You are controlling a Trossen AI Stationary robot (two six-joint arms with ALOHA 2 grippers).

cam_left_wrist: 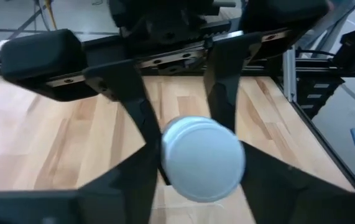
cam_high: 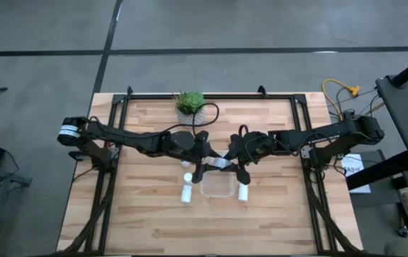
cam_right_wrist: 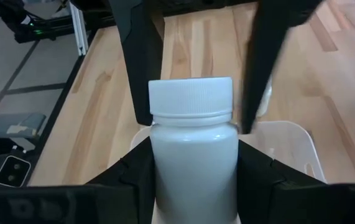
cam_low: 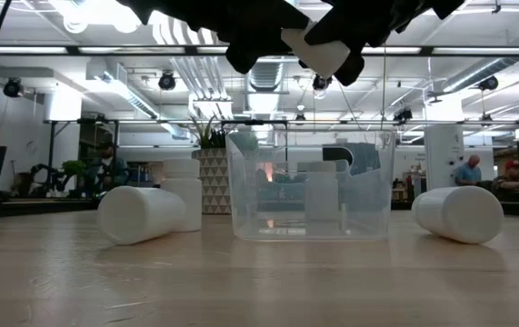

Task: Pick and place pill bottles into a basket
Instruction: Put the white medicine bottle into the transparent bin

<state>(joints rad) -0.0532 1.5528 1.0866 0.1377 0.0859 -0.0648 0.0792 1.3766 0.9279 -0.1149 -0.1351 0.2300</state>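
A white pill bottle [cam_high: 220, 163] hangs in the air above the clear basket [cam_high: 218, 188], between my two grippers. My right gripper [cam_right_wrist: 194, 155] is shut on it. My left gripper [cam_left_wrist: 202, 183] faces it from the other side. Its fingers [cam_right_wrist: 141, 68] stand close on either side of the white cap [cam_right_wrist: 191, 96], and a narrow gap shows beside one of them. One bottle [cam_high: 187, 177] stands upright left of the basket. A second [cam_high: 186, 193] lies on its side in front of it. A third [cam_high: 243, 191] lies at the basket's right. My right gripper pinches the bottle's body [cam_right_wrist: 160, 171] between its two fingers, below the cap. The fingers come from the table's right, slanting down, and lie along the bottle. The bottle is clear of the table, tilted, its cap [cam_left_wrist: 202, 158] pointing toward my left gripper.
A potted green plant [cam_high: 189, 103] stands at the table's far edge, behind the arms. In the low view a whitish bottle shape [cam_low: 321, 193] shows through the basket's wall; I cannot tell whether it is inside or behind. Bare wood lies along the near edge [cam_high: 211, 228].
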